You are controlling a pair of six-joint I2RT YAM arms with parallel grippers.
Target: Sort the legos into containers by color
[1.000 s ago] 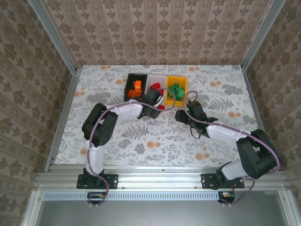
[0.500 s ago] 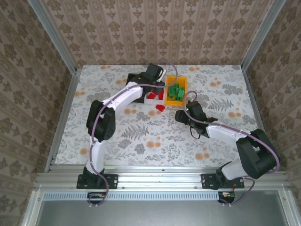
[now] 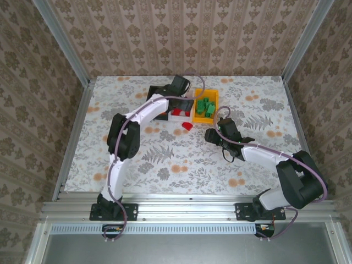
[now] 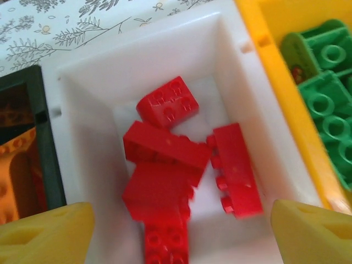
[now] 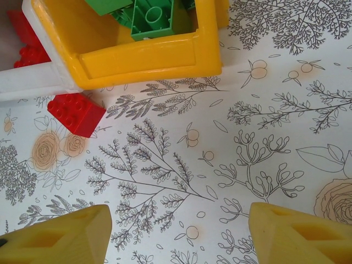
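Note:
My left gripper (image 4: 179,242) hangs open over the white container (image 4: 242,99), its yellow fingertips (image 4: 47,231) far apart. Several red legos (image 4: 165,148) lie inside it. One blurred red lego (image 4: 165,242) shows between the fingers and touches neither. From above, the left gripper (image 3: 183,104) is over the middle container. The black container (image 4: 47,159) with orange legos (image 4: 14,165) is on the left. The yellow container (image 5: 148,60) with green legos (image 5: 151,16) is on the right. One red lego (image 5: 76,113) lies on the table in front of the containers. My right gripper (image 5: 179,242) is open above bare table.
The three containers stand side by side at the back middle of the patterned table (image 3: 165,159). The right gripper (image 3: 210,135) hovers just right of the loose red lego (image 3: 187,126). Metal rails edge the table on both sides.
The left arm rose from the table in front of the containers, reached over the white one and opened its jaws, letting a red lego go. The right arm stayed still.

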